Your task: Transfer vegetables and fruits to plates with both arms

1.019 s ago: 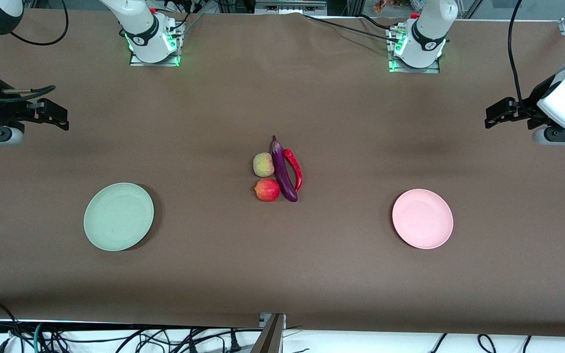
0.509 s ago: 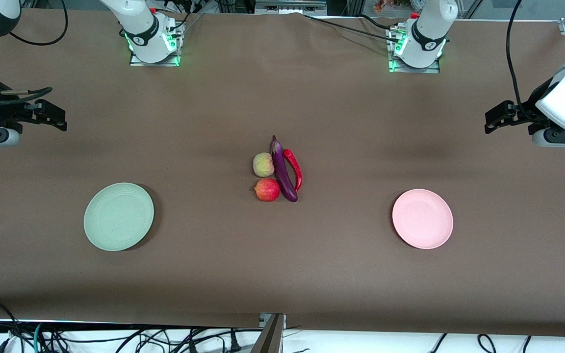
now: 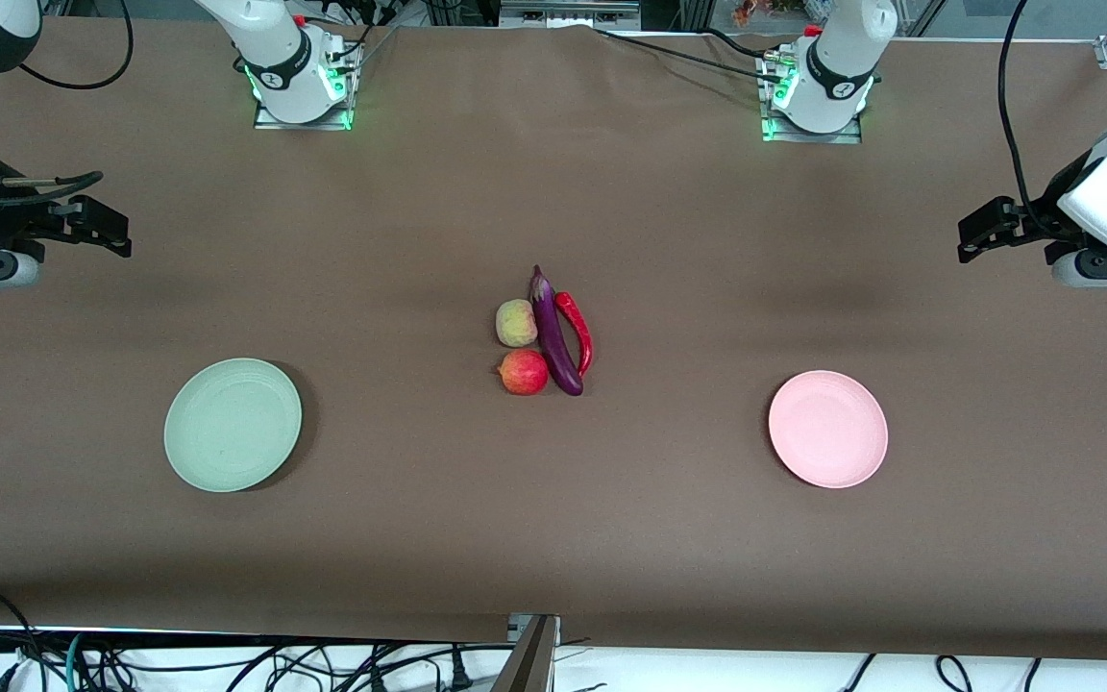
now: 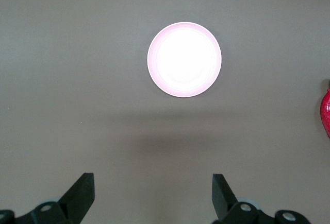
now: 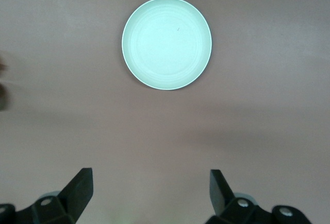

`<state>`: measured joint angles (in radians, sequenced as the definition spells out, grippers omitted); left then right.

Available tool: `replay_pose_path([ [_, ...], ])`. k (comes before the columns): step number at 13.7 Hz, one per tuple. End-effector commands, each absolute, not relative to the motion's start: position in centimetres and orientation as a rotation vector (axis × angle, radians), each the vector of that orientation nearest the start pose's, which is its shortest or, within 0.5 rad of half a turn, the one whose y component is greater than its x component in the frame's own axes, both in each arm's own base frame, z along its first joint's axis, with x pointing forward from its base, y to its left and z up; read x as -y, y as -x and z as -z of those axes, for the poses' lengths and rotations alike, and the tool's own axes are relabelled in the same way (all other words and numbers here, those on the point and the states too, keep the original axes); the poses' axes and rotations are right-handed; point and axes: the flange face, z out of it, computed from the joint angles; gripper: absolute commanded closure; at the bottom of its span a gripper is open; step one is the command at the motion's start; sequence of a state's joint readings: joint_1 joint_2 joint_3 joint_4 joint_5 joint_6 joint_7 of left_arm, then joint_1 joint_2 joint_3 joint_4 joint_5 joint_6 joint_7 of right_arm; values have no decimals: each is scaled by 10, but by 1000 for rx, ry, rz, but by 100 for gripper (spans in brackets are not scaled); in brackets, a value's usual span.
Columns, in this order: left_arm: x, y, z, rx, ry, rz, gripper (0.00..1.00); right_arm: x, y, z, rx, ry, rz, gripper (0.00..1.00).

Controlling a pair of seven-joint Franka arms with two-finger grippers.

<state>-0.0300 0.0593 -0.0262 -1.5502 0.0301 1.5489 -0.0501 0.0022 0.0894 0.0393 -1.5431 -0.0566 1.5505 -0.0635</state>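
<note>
Nothing moved yet; all 4 items left to transfer. Mid-table cluster: peach touching eggplant, chili along eggplant's 3 o'clock side, red apple-like fruit at 6 o'clock of peach. Mint plate toward right arm's end, pink plate toward left arm's end, both bare, well apart from cluster. Right gripper up over table near mint plate, fingers spread, holding nothing. Left gripper likewise near pink plate, spread, holding nothing.
</note>
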Motion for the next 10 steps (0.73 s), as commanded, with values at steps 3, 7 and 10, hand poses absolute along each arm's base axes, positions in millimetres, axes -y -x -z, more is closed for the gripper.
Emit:
replay_pose_path([
  [3,34,-568,-605,-40,3083,-87,0,-21,-581,-590,183,3169,-113,0],
  [7,42,-564,-607,-50,3083,-108,0,-23,-579,-589,180,3167,-127,0],
  [10,40,-560,-608,-37,3082,-141,0,-20,-580,-590,178,3168,-125,0],
])
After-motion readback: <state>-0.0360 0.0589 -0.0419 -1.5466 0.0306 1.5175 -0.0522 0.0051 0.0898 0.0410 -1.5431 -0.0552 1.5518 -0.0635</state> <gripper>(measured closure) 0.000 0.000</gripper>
